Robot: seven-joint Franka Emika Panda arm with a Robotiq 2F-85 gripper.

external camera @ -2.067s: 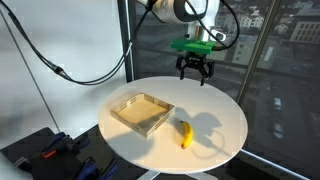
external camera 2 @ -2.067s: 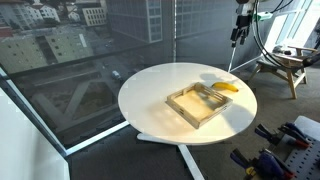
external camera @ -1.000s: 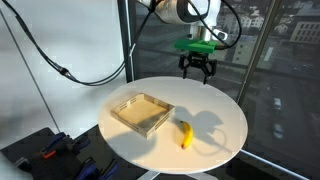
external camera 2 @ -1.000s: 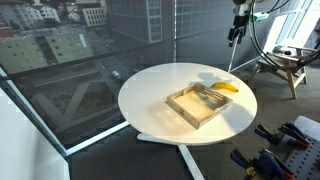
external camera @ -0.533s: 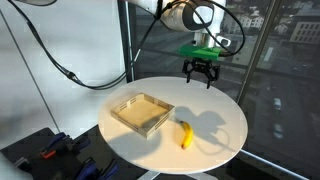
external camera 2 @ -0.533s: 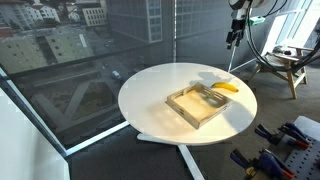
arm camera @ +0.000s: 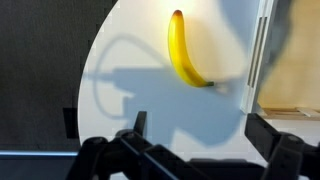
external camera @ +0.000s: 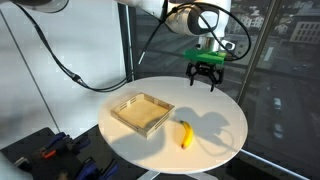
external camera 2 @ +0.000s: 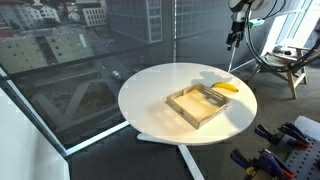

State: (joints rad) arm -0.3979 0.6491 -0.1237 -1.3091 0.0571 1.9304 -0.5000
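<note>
My gripper (external camera: 206, 80) hangs open and empty high above the far side of a round white table (external camera: 215, 110), near the window. A yellow banana (external camera: 185, 133) lies on the tabletop well below and in front of it; it also shows beside the tray in the exterior view nearer the window (external camera 2: 226, 87). In the wrist view the banana (arm camera: 181, 50) lies lengthwise at the top, far beyond my gripper (arm camera: 198, 135), whose dark fingers (arm camera: 139, 124) stand wide apart with only tabletop between them.
A shallow wooden tray (external camera: 142, 111) sits on the table (external camera 2: 150, 100) next to the banana, and its edge (arm camera: 290, 95) shows at the right of the wrist view. Glass windows (external camera: 280, 70) stand close behind the table. A wooden chair is on the floor, and clamps are on a low bench.
The gripper has drifted sideways along the far edge of the table, staying high and open. Banana and tray have not moved.
</note>
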